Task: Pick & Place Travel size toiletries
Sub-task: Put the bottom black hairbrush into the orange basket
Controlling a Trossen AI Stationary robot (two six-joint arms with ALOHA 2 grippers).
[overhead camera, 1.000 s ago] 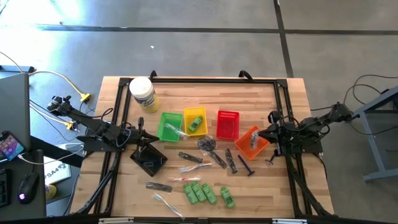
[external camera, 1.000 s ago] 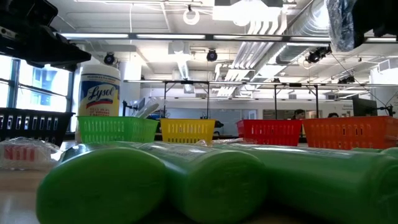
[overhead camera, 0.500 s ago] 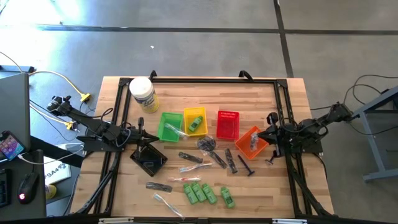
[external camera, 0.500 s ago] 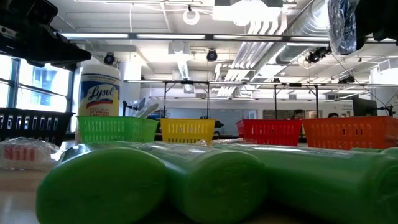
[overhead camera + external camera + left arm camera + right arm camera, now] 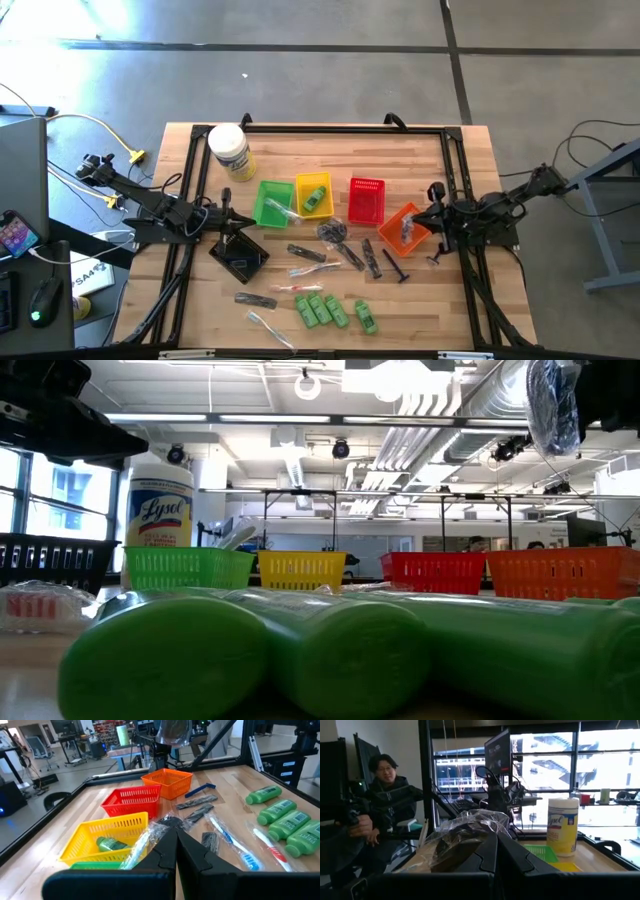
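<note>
Right gripper (image 5: 432,212) sits over the orange basket (image 5: 396,237) at the table's 3 o'clock side, fingers clenched on a clear-wrapped dark round piece (image 5: 462,842). In the low view the same wrapped piece (image 5: 553,405) hangs high above the basket row, clear of the orange basket (image 5: 560,572).

Left gripper (image 5: 228,215) rests at the 9 o'clock side, fingers closed on nothing, just beside the black basket (image 5: 240,256) and the green basket (image 5: 272,203).

Basket row through the table's middle: green, yellow basket (image 5: 314,196), red basket (image 5: 366,200), orange. A green bottle (image 5: 318,197) lies in the yellow basket. A clear-wrapped stick (image 5: 283,207) juts from the green basket.

Loose items lie toward 6 o'clock: four green bottles (image 5: 322,310) side by side, toothbrushes in wrap (image 5: 315,268), dark flat pieces (image 5: 331,232), a black razor (image 5: 394,265) below the orange basket.

White jar (image 5: 229,150) with a yellow label stands at 11 o'clock.

A person (image 5: 385,800) sits beyond the table in the right wrist view.
</note>
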